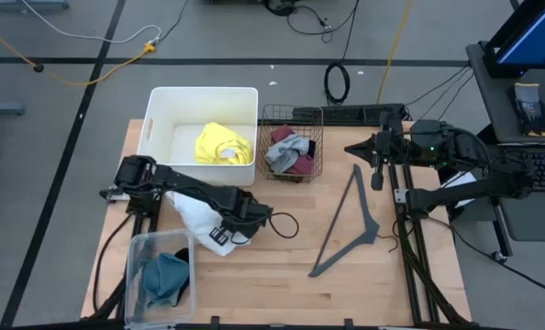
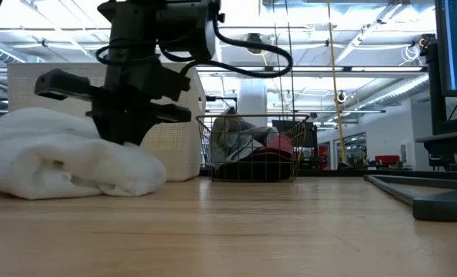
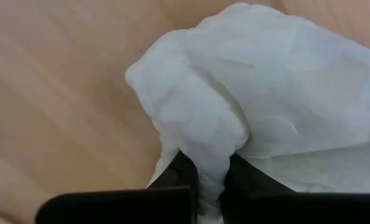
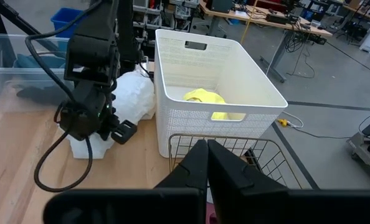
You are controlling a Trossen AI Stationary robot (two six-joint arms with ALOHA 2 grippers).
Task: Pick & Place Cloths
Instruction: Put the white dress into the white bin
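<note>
A crumpled white cloth (image 1: pixel 192 213) lies on the wooden table near its left side; it also shows in the low view (image 2: pixel 59 158). My left gripper (image 1: pixel 217 236) stands over it, shut on it. A yellow cloth (image 1: pixel 223 145) lies in the white bin (image 1: pixel 158 110). Grey and maroon cloths (image 1: pixel 289 154) fill the wire basket (image 1: pixel 291 112). A teal-blue cloth (image 1: pixel 165 278) sits in the clear tub (image 1: pixel 135 246). My right gripper (image 4: pixel 207 155) is shut and hovers by the basket's right side, holding nothing. My left gripper pinches a raised fold of the white cloth (image 3: pixel 213 171) between its two fingers (image 3: pixel 179 174), coming from above and pointing down. Several layers are bunched in the pinch. The rest of the cloth (image 3: pixel 284 93) spreads out on the table.
A thin dark grey clothes hanger (image 1: pixel 355 225) lies flat on the table's right half. The white bin and wire basket stand along the far edge, the clear tub at the near left corner. Bare wood shows between the cloth and the hanger.
</note>
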